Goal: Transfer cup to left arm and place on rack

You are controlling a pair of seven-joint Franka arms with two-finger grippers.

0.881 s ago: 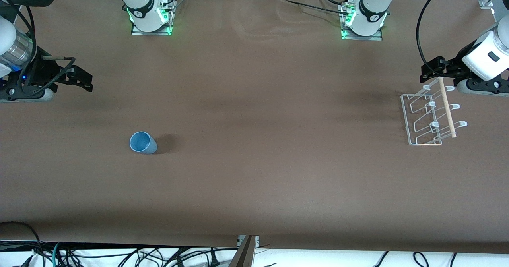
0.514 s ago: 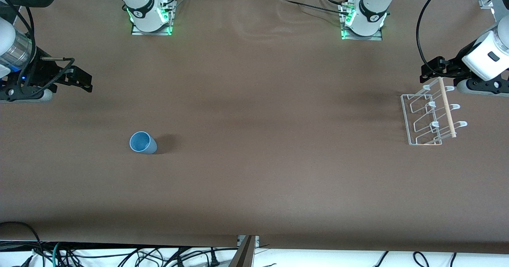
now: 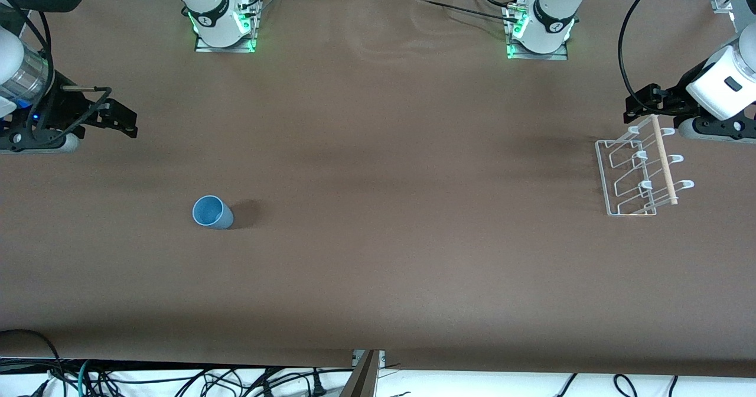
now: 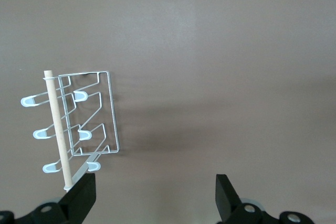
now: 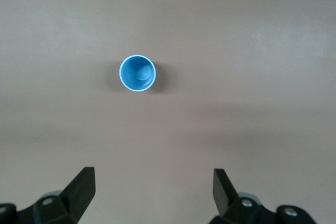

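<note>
The light-blue cup stands upright, mouth up, on the brown table toward the right arm's end. In the right wrist view the cup lies well ahead of my open, empty right gripper. In the front view the right gripper hangs over the table's end, apart from the cup. The white wire rack with its wooden dowel sits toward the left arm's end. My left gripper hovers open beside the rack, empty.
The two arm bases with green lights stand along the table edge farthest from the front camera. A brown cover spans the table. Cables hang below the edge nearest the camera.
The right arm has shifted very slightly. The cup, the rack and the left arm are where they were.
</note>
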